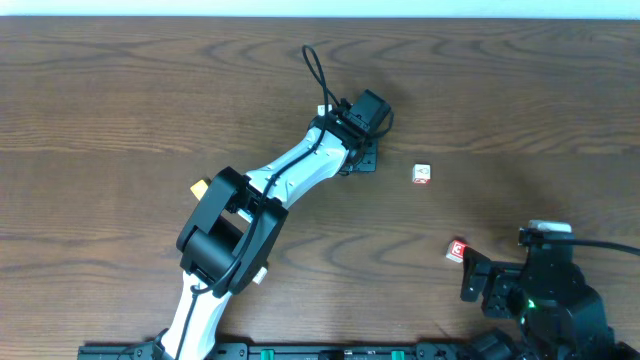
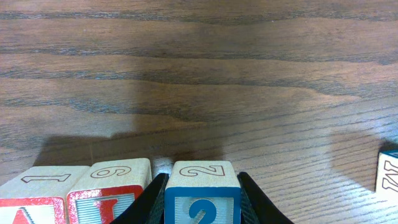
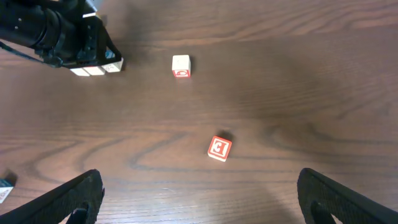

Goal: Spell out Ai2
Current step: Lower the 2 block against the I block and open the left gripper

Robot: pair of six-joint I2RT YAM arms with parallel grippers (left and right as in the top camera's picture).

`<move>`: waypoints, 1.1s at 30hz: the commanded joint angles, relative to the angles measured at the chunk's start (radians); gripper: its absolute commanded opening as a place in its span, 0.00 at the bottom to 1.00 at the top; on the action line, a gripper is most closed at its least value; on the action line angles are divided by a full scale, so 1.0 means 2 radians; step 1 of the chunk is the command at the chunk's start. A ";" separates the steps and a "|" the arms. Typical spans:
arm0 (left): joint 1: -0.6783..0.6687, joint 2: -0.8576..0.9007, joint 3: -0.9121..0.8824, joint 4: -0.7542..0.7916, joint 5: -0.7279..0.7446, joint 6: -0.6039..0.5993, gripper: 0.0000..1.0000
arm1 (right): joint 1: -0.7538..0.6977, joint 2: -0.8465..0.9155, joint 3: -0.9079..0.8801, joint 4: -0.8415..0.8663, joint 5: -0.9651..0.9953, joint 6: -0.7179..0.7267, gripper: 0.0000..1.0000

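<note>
My left gripper is shut on a blue "2" block that rests on the wooden table at the right end of a row. To its left are a red "I" block and a red "A" block. From the right wrist view the row peeks out under the left gripper. In the overhead view the gripper hides the row. My right gripper is open and empty at the front right.
A white block with a red face lies right of the row. A red block lies just ahead of my right gripper. Another lettered block is at the left edge of the right wrist view. A yellow block shows beside the left arm.
</note>
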 commanded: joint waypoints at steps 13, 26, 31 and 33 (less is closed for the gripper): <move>-0.002 0.008 -0.002 0.012 -0.017 0.002 0.21 | -0.004 -0.002 0.000 -0.001 0.002 0.005 0.99; -0.002 0.008 -0.002 0.009 -0.017 0.002 0.38 | -0.004 -0.002 0.000 -0.001 0.002 0.005 0.99; -0.002 0.008 -0.002 0.010 -0.017 0.002 0.39 | -0.004 -0.002 0.000 -0.001 0.002 0.005 0.99; -0.002 0.008 -0.002 0.012 -0.017 0.002 0.39 | -0.004 -0.002 0.000 -0.001 0.002 0.005 0.99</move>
